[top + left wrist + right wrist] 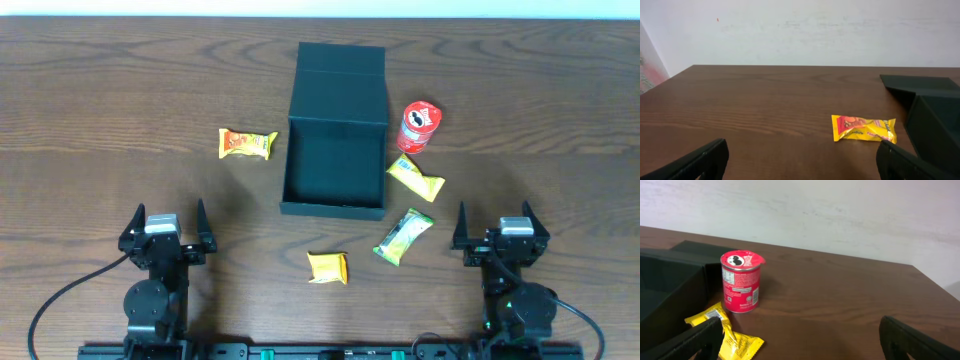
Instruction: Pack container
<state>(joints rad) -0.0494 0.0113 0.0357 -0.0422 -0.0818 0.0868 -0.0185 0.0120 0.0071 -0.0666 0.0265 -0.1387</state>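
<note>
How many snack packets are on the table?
4: orange-yellow packet left of the container; yellow packet right of it; green packet in front of that; small yellow packet at the container's front. None visible inside.

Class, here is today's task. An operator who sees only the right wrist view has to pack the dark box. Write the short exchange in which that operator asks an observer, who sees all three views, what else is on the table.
Operator: I see a red cylindrical snack can, a yellow foil packet and part of the dark teal-black square box. Are there other snacks?
Observer: Yes. An orange-yellow wrapped packet lies on the box's left side, apart from it.
Operator: Is anything nearer the robot?
Observer: A green-and-white pouch lies on the robot's side of the box's right corner.
</note>
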